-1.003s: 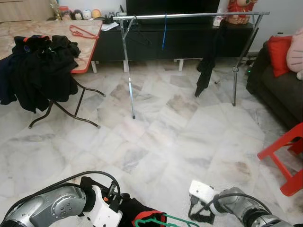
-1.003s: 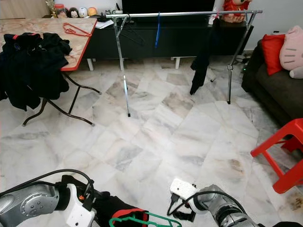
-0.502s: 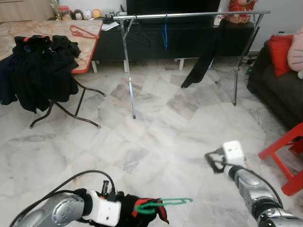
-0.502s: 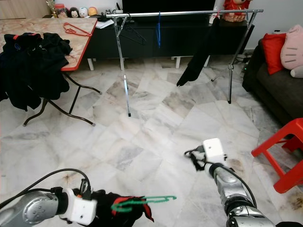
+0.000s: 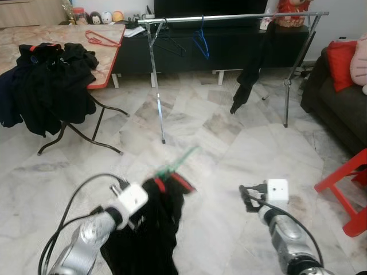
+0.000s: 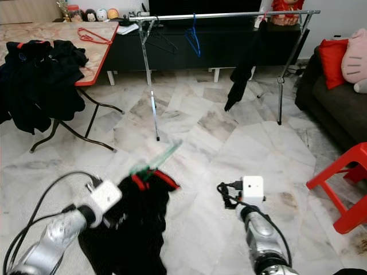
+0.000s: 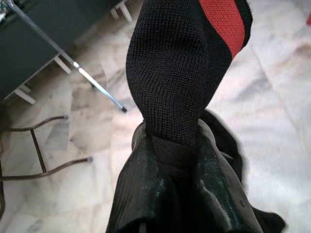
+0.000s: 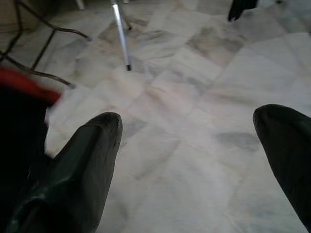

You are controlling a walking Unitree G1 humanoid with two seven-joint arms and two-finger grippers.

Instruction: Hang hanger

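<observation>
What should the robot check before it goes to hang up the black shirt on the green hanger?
1. Left pincer shut on the black shirt: ok.
2. Green hanger sits in the shirt's neck: cannot tell, blurred.
3. Right pincer open and empty, ready to help: ok.
4. Free room on the rail between the blue hanger and the hanging black garment: ok.
5. Floor toward the rack is free of obstacles: ok.

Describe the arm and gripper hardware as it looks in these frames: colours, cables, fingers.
Both arms are silver metal tubes. Each wrist carries a white boxy block, on the left arm and on the right arm, with black cables looping alongside. The left gripper and right gripper each have two long, glossy black fingers with rounded tips.
</observation>
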